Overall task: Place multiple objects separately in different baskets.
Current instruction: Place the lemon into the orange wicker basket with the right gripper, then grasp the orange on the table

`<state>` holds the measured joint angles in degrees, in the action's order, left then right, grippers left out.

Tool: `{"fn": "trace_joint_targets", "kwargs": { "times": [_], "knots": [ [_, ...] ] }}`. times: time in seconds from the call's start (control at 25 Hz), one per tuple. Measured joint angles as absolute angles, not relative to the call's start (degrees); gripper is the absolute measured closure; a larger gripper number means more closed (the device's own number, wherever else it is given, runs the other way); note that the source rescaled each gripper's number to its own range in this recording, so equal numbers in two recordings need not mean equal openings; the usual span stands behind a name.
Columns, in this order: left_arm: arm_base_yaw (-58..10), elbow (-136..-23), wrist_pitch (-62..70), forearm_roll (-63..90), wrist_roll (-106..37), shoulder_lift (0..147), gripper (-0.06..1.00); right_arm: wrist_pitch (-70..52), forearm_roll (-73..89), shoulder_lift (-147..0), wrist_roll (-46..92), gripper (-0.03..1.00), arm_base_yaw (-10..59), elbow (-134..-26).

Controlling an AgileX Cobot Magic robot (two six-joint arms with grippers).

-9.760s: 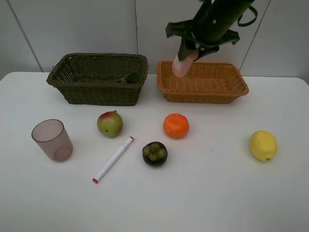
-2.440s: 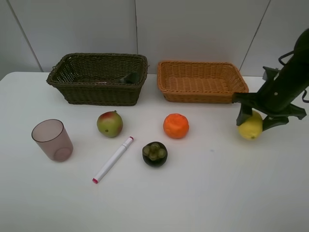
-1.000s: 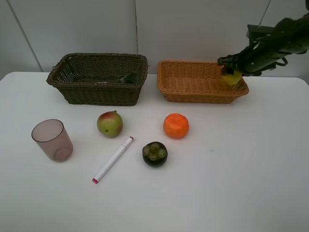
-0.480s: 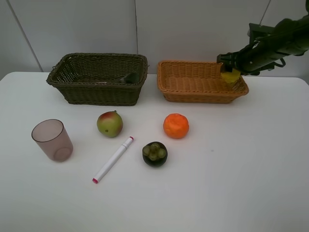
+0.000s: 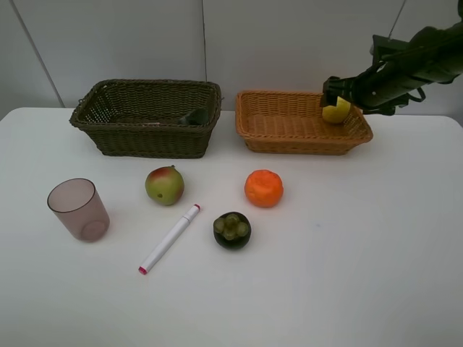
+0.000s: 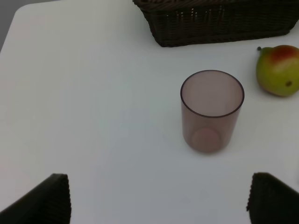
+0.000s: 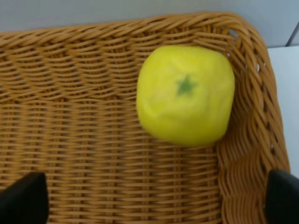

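Round yellow lemon [image 7: 185,95] lies in shallow orange-tan wicker basket [image 7: 93,154], 2 o'clock corner | my right claw [image 7: 153,198] stands apart | I should lift straight up, clearing rim.

**Free room and obstructions**

- Worktop [image 5: 347,282]: the front strip and right half are bare, giving a wide passage.
- Back row: dark olive-brown basket [image 5: 145,139] and orange-tan basket [image 5: 289,142] stand side by side with only a narrow gap between them. Their walls block a low approach.
- Olive basket: the dark green bottle [image 5: 192,116] occupies its right end.
- Orange-tan basket: the yellow lemon [image 7: 186,95] sits close in a corner. The weave beside it is bare. The right gripper [image 7: 152,198] hangs over it, jaws spread clear of the fruit.
- Middle row: cup [image 5: 78,210], mango [image 5: 165,185] and orange [image 5: 263,188] stand well apart, with room around each.
- White marker [image 5: 169,238]: lies slanted between the mango and the dark round fruit [image 5: 231,230], near both.
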<state>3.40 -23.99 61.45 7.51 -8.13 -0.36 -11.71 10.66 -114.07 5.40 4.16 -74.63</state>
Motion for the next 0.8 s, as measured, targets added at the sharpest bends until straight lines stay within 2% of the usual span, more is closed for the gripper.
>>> {"fn": "trace_joint_targets", "kwargs": {
  "times": [0.52, 0.8],
  "knots": [
    [3.40, -23.99, 61.45, 7.51, -8.13, -0.36, -0.06, -12.04, 11.27, -114.01, 8.22, -0.03, 7.30, -74.63],
    [3.40, -23.99, 61.45, 7.51, -8.13, -0.36, -0.06, -16.97, 11.27, -108.73, 8.38, -0.03, 8.44, -74.63]
  ]
}}
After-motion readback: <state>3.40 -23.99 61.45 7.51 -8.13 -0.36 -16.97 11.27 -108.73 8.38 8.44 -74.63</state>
